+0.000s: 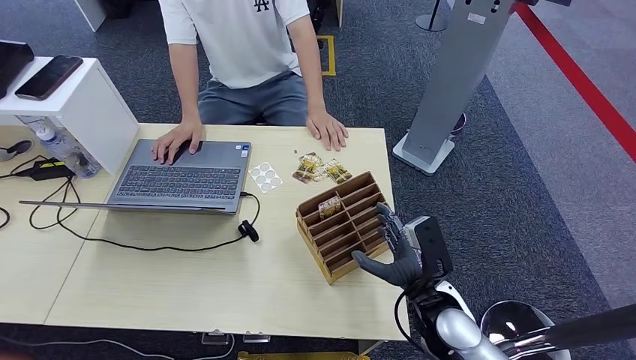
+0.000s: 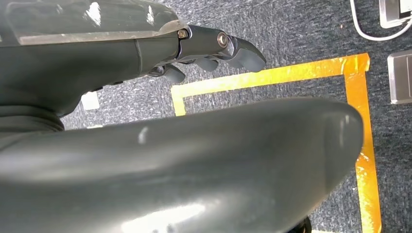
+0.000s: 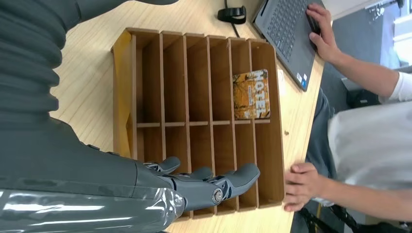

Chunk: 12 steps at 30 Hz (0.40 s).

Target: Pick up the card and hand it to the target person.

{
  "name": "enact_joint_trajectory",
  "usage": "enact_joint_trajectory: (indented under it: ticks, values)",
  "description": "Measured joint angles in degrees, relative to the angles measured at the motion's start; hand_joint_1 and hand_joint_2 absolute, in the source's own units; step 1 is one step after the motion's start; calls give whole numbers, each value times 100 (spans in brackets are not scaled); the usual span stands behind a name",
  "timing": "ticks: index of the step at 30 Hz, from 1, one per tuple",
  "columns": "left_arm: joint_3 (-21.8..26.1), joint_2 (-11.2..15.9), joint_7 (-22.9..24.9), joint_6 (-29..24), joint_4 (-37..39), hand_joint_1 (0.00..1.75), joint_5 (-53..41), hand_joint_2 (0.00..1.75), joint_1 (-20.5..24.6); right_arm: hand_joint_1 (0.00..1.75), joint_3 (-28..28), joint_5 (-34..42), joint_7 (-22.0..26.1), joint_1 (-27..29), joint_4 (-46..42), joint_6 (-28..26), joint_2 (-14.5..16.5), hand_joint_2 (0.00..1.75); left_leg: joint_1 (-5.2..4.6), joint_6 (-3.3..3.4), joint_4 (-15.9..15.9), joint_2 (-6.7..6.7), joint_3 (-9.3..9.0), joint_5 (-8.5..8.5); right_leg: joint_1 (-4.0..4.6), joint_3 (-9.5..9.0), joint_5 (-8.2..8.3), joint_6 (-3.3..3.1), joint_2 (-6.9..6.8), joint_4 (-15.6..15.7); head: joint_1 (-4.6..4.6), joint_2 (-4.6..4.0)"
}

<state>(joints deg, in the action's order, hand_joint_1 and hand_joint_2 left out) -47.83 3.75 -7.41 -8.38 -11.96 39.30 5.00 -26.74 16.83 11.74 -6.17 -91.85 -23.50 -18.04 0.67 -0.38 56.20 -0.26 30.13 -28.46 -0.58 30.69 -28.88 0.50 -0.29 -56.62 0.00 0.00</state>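
A yellow and brown hotel card stands in a far slot of the wooden slotted rack on the table. Several more such cards lie flat on the table beyond the rack. My right hand hovers open over the rack's near right corner, fingers spread and holding nothing. A person in a white shirt sits across the table, one hand flat near the cards, the other hand on a laptop. My left hand hangs over the floor with fingers extended, holding nothing.
An open grey laptop lies at the left centre with a black cable trailing from it. A white sheet of round stickers lies beside it. A white shelf with a phone stands far left. A grey stand rises right of the table.
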Motion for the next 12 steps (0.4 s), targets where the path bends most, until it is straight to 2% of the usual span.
enact_joint_trajectory:
  ticks: [12]
  values:
    - [-95, -24, 30, -25, -2, 0, 31, 0, 8, 0, 265, -241, 14, 230, -139, -134, -1, 175, 0, 0, 0, 5, -2, 0, 0, 1, 1, 0, 5, 0, 0, 0]
